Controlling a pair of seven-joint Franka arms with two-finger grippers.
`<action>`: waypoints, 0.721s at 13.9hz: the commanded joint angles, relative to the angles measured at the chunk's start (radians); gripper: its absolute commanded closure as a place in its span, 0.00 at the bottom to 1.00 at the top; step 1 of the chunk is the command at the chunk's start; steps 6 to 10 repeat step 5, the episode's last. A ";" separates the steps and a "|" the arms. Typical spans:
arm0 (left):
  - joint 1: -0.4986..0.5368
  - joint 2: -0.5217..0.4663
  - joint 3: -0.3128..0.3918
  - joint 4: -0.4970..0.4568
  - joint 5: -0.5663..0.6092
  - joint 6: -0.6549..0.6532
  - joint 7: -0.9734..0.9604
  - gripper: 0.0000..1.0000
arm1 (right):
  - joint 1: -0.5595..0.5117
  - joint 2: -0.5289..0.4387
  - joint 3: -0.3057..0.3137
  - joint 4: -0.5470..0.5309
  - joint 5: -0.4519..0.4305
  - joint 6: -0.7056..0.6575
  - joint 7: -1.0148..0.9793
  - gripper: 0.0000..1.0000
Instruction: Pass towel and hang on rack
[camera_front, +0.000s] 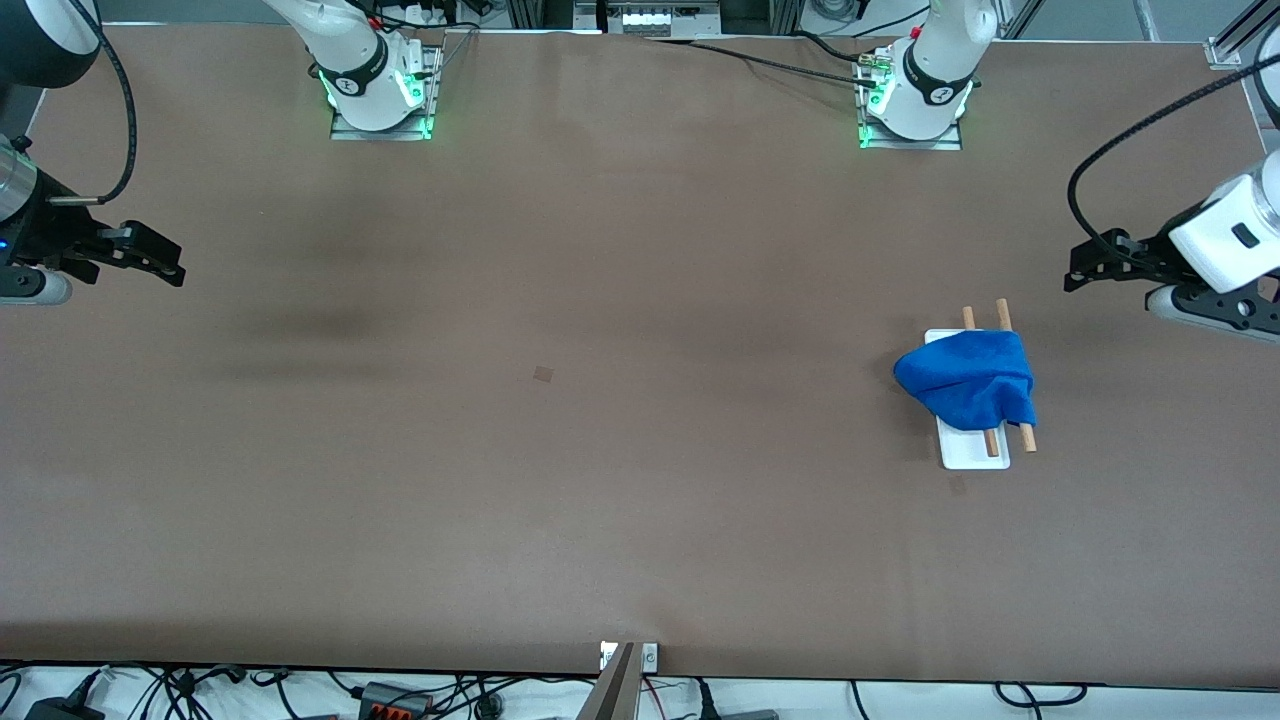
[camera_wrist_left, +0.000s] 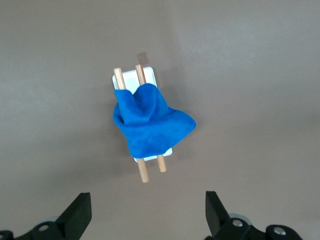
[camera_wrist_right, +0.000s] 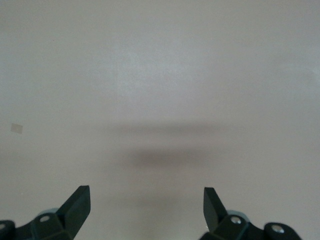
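Note:
The blue towel is draped over the two wooden rods of the rack, which stands on the table toward the left arm's end. In the left wrist view the towel covers the middle of the rack, and the rod ends stick out on both sides. My left gripper is open and empty, up in the air beside the rack at the table's end; it also shows in its wrist view. My right gripper is open and empty over the table's right-arm end, and its wrist view shows only bare table.
The brown table has a small tape mark near its middle. The arm bases stand along the edge farthest from the front camera. Cables lie below the nearest edge.

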 joint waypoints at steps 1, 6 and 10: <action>-0.036 -0.068 0.018 -0.087 0.023 0.045 -0.089 0.00 | 0.003 -0.009 -0.008 -0.010 0.014 -0.002 -0.006 0.00; -0.044 -0.071 0.021 -0.086 0.022 0.045 -0.088 0.00 | -0.004 -0.009 -0.010 -0.010 0.016 -0.009 -0.015 0.00; -0.044 -0.071 0.021 -0.086 0.022 0.045 -0.088 0.00 | -0.004 -0.009 -0.010 -0.010 0.016 -0.009 -0.015 0.00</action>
